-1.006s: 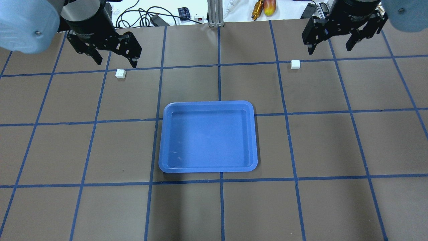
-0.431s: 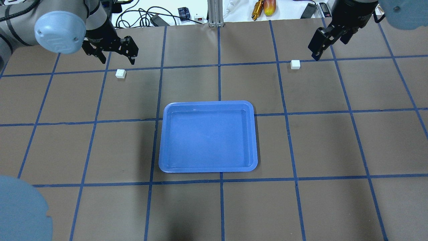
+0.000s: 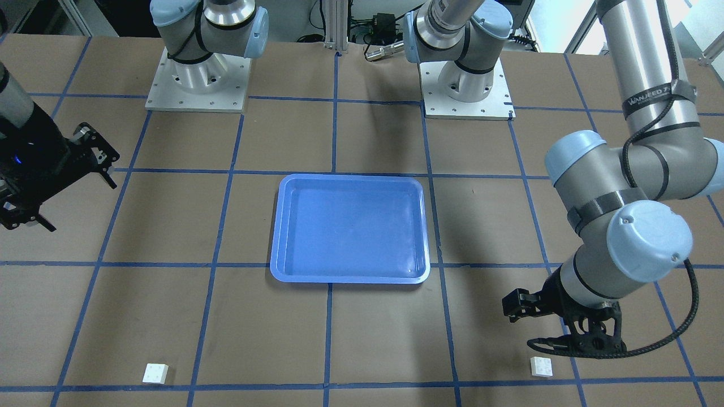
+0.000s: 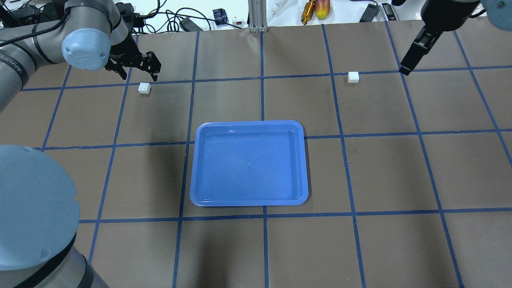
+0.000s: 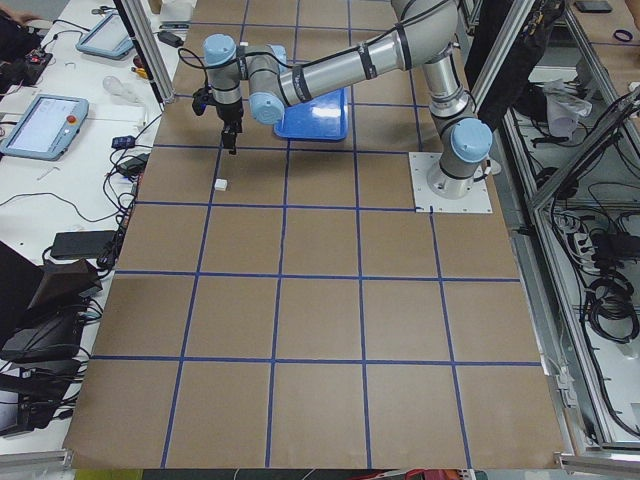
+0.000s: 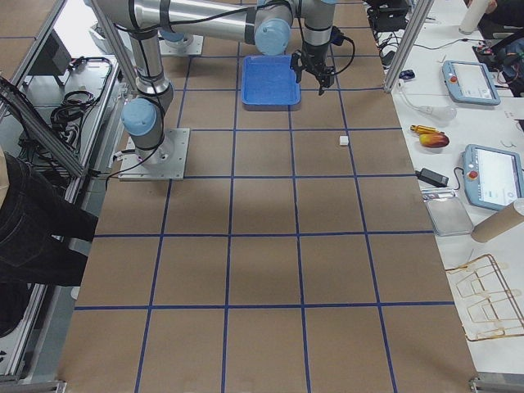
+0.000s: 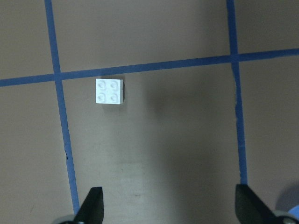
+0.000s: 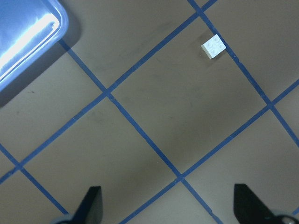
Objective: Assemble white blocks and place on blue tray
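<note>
The blue tray (image 4: 249, 200) lies mid-table with nothing in it; it also shows in the front view (image 3: 349, 272). One white block (image 4: 144, 88) sits far left, another (image 4: 353, 77) far right, well apart. My left gripper (image 4: 139, 76) is open and hovers just behind the left block, which shows ahead of its fingers in the left wrist view (image 7: 110, 90). My right gripper (image 4: 406, 69) is open, seen edge-on, to the right of the right block (image 8: 213, 46). The front view shows both blocks (image 3: 542, 366) (image 3: 155, 373).
Cables, tools and a yellow-red object (image 4: 322, 9) lie beyond the table's far edge. The two arm bases (image 3: 198, 79) (image 3: 466, 85) stand on the robot's side. My left arm's elbow (image 4: 36, 216) fills the near left corner of the overhead view.
My left gripper has dropped lower and looks smaller, staying behind the left block. My right gripper has turned edge-on and moved right, away from the right block. The blocks and tray have not moved.
</note>
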`<state>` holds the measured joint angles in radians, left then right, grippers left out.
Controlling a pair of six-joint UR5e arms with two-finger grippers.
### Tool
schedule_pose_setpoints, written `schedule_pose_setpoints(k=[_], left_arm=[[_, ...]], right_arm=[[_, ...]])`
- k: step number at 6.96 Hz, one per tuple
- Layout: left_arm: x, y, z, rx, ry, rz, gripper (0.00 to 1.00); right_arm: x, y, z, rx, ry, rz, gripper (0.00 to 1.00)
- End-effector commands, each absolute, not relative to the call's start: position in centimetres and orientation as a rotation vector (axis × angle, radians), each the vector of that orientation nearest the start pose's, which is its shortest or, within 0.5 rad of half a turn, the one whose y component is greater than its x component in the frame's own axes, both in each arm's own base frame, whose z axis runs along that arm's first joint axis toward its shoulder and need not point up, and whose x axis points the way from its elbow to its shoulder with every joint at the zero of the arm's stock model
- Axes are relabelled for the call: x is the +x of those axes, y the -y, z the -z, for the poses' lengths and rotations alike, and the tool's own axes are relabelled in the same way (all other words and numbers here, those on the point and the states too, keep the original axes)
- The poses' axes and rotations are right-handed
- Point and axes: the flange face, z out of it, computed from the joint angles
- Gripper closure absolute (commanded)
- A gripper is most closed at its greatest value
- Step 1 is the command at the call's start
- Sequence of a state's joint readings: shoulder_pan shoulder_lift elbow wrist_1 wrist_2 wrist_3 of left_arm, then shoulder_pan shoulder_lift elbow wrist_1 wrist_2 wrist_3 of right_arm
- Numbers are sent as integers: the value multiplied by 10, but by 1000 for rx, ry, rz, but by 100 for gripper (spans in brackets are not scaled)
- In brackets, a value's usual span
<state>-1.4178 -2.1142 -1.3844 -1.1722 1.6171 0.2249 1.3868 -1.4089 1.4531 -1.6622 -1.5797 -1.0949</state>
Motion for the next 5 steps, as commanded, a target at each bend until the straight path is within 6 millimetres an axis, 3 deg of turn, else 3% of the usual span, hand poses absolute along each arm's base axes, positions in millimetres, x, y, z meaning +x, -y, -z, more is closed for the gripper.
schedule_pose_setpoints(k=[1,3,4,5], left_arm=[[0,728,-253,87,-3092,7,0],[7,744,-238,99,-3089,19,0],[8,752,-230,106,-3089,17,0],[9,756,-220,108,-3088,7,0]], right_arm=[[-4,588,-468,-1664,-2718,52,0],[-52,594,-457,-1921,-2528,43,0],[-68,613,-438,-2001,-2436,119,0],[-83,638,-395,-2026,-2372,150,0]])
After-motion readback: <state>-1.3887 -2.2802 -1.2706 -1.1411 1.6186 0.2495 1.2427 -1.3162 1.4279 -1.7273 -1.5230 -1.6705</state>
